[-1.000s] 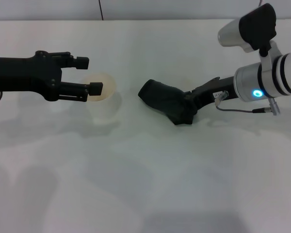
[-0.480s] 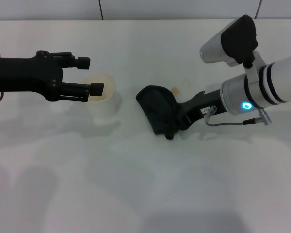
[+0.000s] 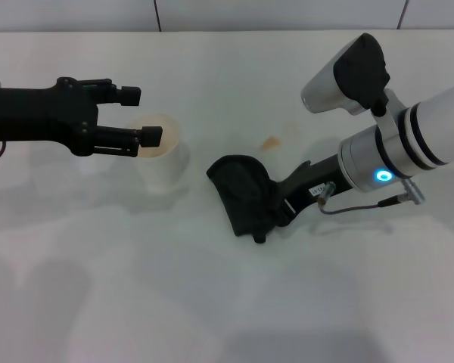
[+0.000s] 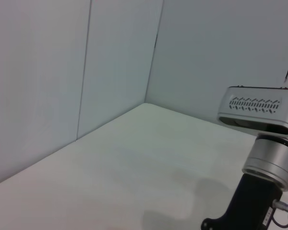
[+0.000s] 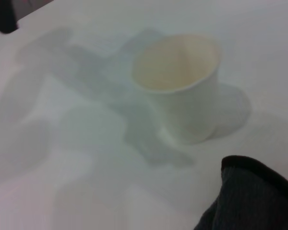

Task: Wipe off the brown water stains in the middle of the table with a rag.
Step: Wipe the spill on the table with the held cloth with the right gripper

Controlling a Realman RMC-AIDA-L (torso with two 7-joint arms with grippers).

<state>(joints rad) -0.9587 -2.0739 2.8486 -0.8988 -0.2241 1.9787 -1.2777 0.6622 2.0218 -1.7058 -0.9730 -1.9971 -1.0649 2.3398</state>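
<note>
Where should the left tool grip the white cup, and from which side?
Across the cup's upper wall just below the rim, coming in level from the robot's left, probably. It stands upright with its mouth open, the left tool already hovers open well above that rim, and the rag lies apart on the other side.

No text, brand or number can be read anywhere. A small white label [image 3: 315, 189] sits on the right arm's black wrist section, and also shows in the left wrist view, but its print is too small to make out.
</note>
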